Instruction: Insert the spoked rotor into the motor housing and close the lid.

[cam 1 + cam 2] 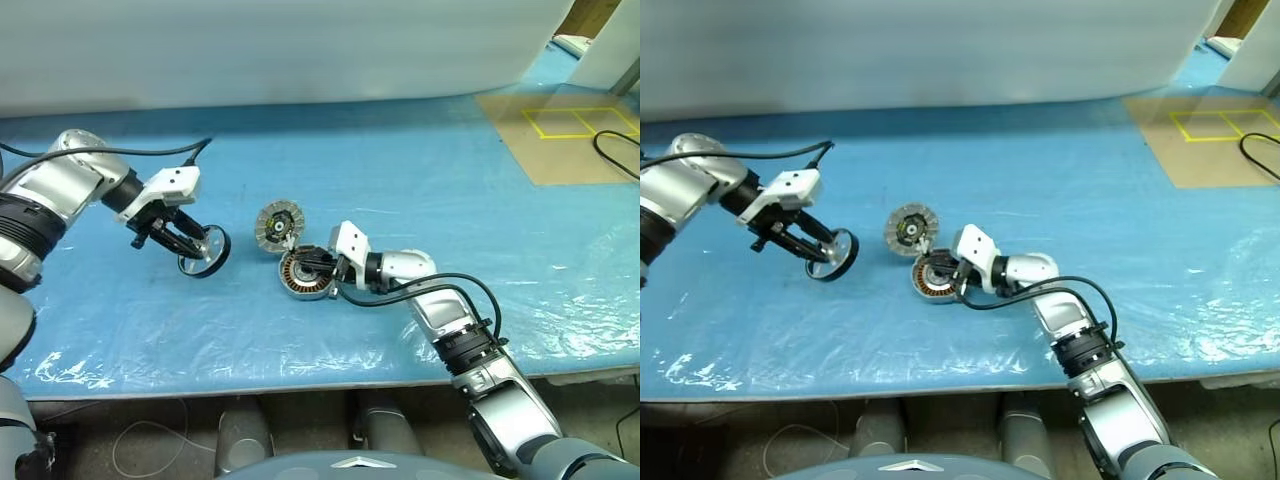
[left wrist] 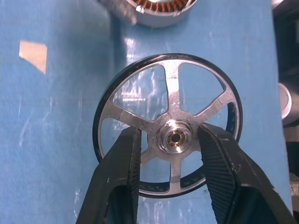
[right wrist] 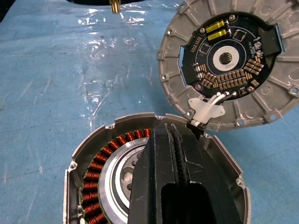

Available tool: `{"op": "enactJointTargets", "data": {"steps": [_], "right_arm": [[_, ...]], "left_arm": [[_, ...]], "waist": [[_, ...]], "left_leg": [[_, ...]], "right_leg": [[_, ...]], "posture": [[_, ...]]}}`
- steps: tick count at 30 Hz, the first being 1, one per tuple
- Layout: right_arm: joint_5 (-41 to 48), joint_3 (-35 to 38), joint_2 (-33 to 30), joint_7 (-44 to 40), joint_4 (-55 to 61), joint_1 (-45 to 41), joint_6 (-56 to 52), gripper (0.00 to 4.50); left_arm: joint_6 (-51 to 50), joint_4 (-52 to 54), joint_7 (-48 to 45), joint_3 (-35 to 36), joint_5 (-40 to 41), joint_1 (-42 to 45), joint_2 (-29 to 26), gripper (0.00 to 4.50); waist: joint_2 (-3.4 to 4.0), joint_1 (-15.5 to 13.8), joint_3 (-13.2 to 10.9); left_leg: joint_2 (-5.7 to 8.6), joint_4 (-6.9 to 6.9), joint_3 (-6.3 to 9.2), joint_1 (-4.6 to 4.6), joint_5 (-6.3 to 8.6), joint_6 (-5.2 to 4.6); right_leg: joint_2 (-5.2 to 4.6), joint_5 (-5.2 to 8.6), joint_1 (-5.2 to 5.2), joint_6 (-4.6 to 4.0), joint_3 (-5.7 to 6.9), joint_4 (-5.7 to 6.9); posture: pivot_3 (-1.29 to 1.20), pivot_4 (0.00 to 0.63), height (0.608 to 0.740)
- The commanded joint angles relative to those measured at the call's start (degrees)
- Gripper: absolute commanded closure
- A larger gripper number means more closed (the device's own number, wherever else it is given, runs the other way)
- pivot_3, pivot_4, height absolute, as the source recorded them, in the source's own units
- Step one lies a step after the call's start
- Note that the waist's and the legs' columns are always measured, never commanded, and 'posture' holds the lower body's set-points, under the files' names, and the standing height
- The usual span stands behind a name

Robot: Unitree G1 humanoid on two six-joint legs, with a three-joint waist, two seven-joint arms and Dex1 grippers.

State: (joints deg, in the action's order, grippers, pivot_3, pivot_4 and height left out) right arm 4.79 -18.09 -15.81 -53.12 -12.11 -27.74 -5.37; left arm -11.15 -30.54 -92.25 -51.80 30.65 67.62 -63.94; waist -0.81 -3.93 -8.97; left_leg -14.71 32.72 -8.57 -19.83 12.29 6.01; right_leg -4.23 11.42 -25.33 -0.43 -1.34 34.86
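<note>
My left gripper (image 1: 196, 249) is shut on the spoked rotor (image 1: 208, 252), a dark-rimmed wheel held tilted well above the blue table at the left. In the left wrist view its two fingers (image 2: 124, 163) clamp the shiny hub of the spoked rotor (image 2: 174, 93) from both sides. The motor housing (image 1: 297, 281), a silver ring with copper windings, lies at the table's middle. My right gripper (image 1: 308, 266) is shut, its closed fingertips (image 3: 175, 133) lying over the motor housing (image 3: 93, 172) up to the far rim. The lid (image 1: 278, 225) leans just behind, its ribbed face with a circuit board (image 3: 229, 60) showing, joined to the housing by a short wire.
A blue plastic sheet (image 1: 420, 190) covers the table. A brown board with a yellow taped square (image 1: 570, 135) and a black cable (image 1: 612, 152) sit at the far right. A pale wall (image 1: 300, 50) runs along the back. The table's front edge (image 1: 300, 388) is near me.
</note>
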Motion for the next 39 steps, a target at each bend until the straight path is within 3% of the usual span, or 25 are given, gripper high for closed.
{"op": "enactJointTargets", "data": {"steps": [1,10,25,29,39], "right_arm": [[1.82,1.98,-0.69,-0.32,3.20,0.76,1.11,4.50],[3.98,4.61,-3.16,-1.49,5.60,3.33,1.31,4.50],[12.29,7.54,-7.74,-6.79,15.02,8.23,-4.00,4.50],[13.05,7.68,-9.24,-7.50,15.65,9.67,-5.22,3.66],[13.73,8.99,-11.03,-7.54,15.88,12.52,-4.89,0.25]], "left_arm": [[-3.54,4.56,-0.25,0.38,5.64,1.94,-2.94,3.00],[-10.26,11.58,-0.25,7.63,12.06,-1.54,-4.21,3.00],[-17.38,14.96,0.27,25.64,3.86,-10.87,8.56,3.00],[-18.55,16.38,1.47,28.33,1.52,-13.43,11.54,3.00],[-18.74,16.73,6.48,32.75,-3.14,-18.31,19.01,3.00]], "waist": [[0.01,0.00,-0.01],[0.06,-0.01,-0.04],[0.07,-0.01,-0.04],[0.07,-0.08,-0.04],[0.07,-0.13,-0.04]], "left_leg": [[0.00,0.00,-0.01,0.02,0.00,0.00],[0.01,0.02,-0.03,0.05,0.00,0.01],[0.03,0.18,-0.03,-0.06,0.00,-0.01],[0.05,0.30,-0.03,-0.07,0.00,-0.01],[0.08,0.43,-0.02,-0.04,-0.01,-0.03]], "right_leg": [[0.00,0.00,0.00,0.00,0.00,0.01],[0.00,0.00,0.01,0.00,0.01,0.03],[0.00,0.00,0.08,0.00,0.01,0.19],[-0.02,0.00,0.09,-0.01,0.01,0.27],[-0.04,0.01,0.11,-0.01,-0.01,0.43]], "posture": [[0.00,0.150,0.740],[0.00,0.150,0.740],[0.00,0.150,0.740],[0.00,0.150,0.740],[0.00,0.150,0.740]]}}
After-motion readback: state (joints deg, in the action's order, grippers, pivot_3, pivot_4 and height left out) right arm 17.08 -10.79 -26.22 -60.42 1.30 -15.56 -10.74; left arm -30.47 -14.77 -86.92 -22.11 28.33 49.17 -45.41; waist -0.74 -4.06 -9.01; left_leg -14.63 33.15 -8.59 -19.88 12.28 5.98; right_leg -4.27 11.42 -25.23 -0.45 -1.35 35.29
